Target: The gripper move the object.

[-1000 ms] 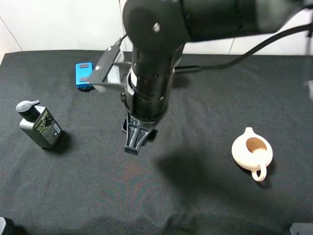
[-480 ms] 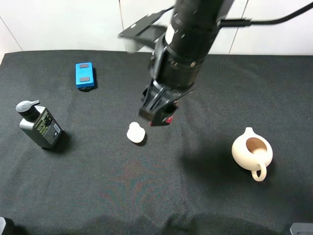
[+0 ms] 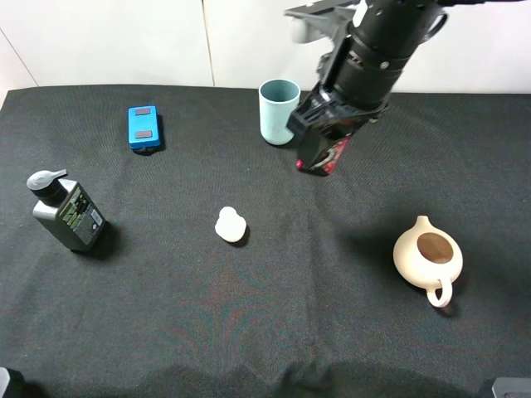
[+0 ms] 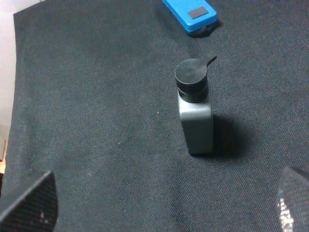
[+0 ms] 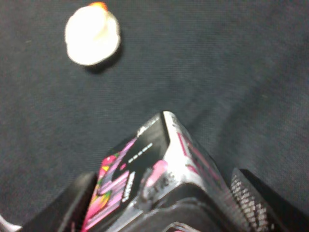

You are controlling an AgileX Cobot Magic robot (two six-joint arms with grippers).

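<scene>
- The right gripper (image 3: 315, 156) hangs over the far half of the counter (image 3: 249, 332), at about 1 o'clock from the counter's middle in the high view.
- Its fingers (image 5: 72, 205) are closed on a black box (image 3: 334, 156) with pink-red graphics. One finger lies against each side of the box.
- In the right wrist view the black box (image 5: 154, 164) sits between the fingers, with one corner edge pointing away from the camera.
- The box is held clear of the counter.
- A teal cup (image 3: 278, 110) stands upright near the box, at about 10 o'clock from it and apart from it.
- A small white figure (image 3: 230, 225) (image 5: 91, 36) lies on the counter at about 8 o'clock from the box, well apart.
- A cream pot (image 3: 427, 257) with a spout and loop handle sits at about 4 o'clock from the box.
- The left gripper (image 4: 161, 205) has its fingers (image 4: 29, 203) spread wide and holds nothing.
- A grey pump bottle (image 4: 195, 116) (image 3: 68, 214) stands upright ahead of the left gripper, at the counter's 9 o'clock side.
- A blue case (image 3: 143, 127) (image 4: 190, 13) lies flat beyond the bottle, at about 1 o'clock from it in the high view.
</scene>
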